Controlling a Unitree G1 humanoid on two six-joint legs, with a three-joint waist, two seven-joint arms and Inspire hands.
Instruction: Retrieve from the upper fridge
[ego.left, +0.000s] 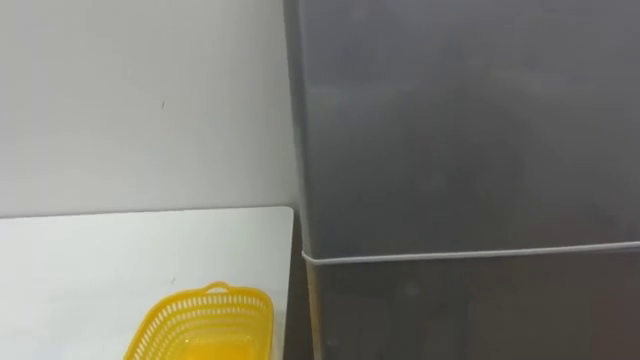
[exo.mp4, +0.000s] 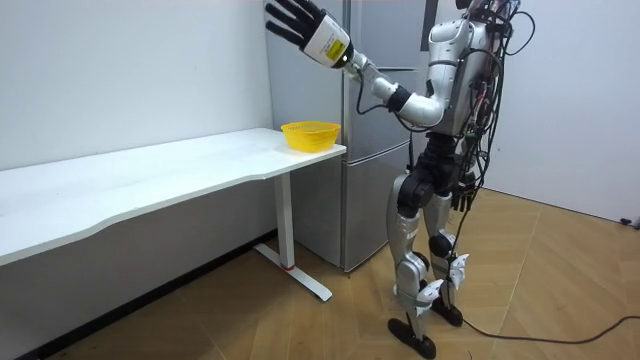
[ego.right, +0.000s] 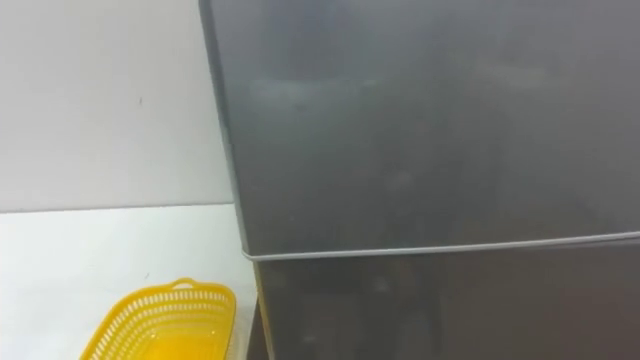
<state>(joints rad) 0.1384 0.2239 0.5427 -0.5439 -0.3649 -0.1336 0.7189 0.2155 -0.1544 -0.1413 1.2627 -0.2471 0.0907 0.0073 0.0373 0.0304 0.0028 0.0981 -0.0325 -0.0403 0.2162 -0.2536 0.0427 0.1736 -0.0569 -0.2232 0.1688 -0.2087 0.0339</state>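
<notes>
Yellow perforated plastic basket (ego.left: 205, 325): one, on white rectangular table (ego.left: 90, 270), one. Tall grey three-door fridge (exo.mp4: 375, 190): one. Its upper door (ego.left: 470, 130) is closed, so the item is presumably inside, unseen. Left hand (exo.mp4: 297, 22): raised near the fridge top, fingers spread, empty. Right hand (exo.mp4: 466, 195): by the hip, grasp unreadable. Opening and retrieval pending.
</notes>
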